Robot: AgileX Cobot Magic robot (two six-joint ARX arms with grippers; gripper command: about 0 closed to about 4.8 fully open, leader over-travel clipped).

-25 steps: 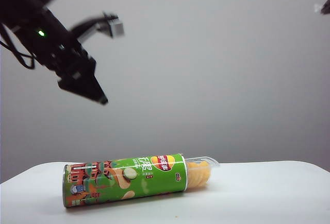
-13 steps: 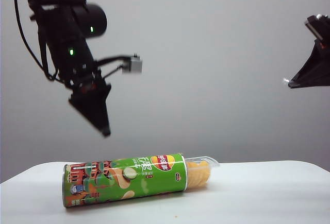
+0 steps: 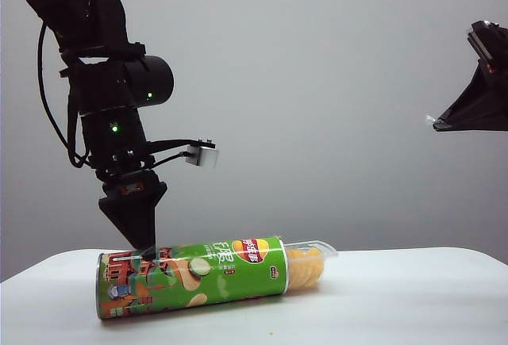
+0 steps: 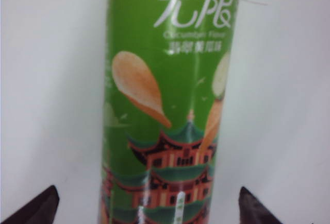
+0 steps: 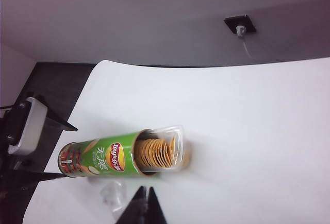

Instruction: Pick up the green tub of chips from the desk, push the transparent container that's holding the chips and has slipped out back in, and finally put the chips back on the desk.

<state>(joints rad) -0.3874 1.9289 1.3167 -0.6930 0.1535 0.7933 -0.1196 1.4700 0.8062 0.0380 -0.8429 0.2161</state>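
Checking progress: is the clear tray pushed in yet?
No. The transparent container sticks out of the green tub of chips, chips showing.

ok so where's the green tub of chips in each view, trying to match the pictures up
Exterior view: green tub of chips lies on its side low and left of centre on the desk, under the open left gripper.
Left wrist view: the tub runs down the middle, filling most of the height.
Right wrist view: the tub lies lower left, above the shut right gripper.
Shared landmark: the white desk.
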